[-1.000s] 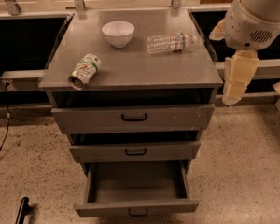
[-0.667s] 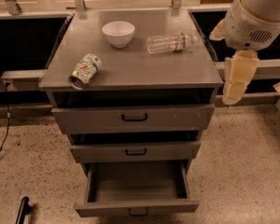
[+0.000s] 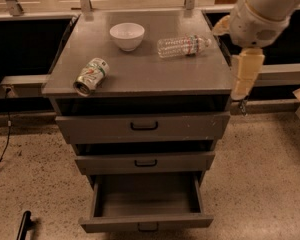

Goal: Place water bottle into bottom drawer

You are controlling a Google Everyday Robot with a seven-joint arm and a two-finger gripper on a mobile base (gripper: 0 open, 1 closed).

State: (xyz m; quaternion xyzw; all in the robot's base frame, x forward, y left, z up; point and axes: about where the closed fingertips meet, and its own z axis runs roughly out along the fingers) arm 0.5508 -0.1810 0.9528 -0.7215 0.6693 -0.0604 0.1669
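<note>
The water bottle (image 3: 184,46) lay on its side on the grey bench (image 3: 155,76), towards the back right corner. Its pale cap pointed right, to the bench's right edge. It was a small bottle of clear plastic with ribs along the body, and it looked see-through from end to end. A label band in red, green and white wrapped it near the cap end. Nothing touched it.

A white bowl (image 3: 127,35) stood upright just to the left of the bottle, apart from it. A green-and-white can (image 3: 91,76) lay on its side near the front left edge, well apart from both.

The pincer (image 3: 238,95) hung off the right side of the bench, above the level of its top and beside the front right corner, pointing down. It held nothing. Whether it was open or closed I could not tell.

Under the bench, the top drawer (image 3: 142,126) and the middle drawer (image 3: 145,162) were pushed in. The bottom drawer (image 3: 146,223) was pulled out, and its deep grey box was bare inside.
</note>
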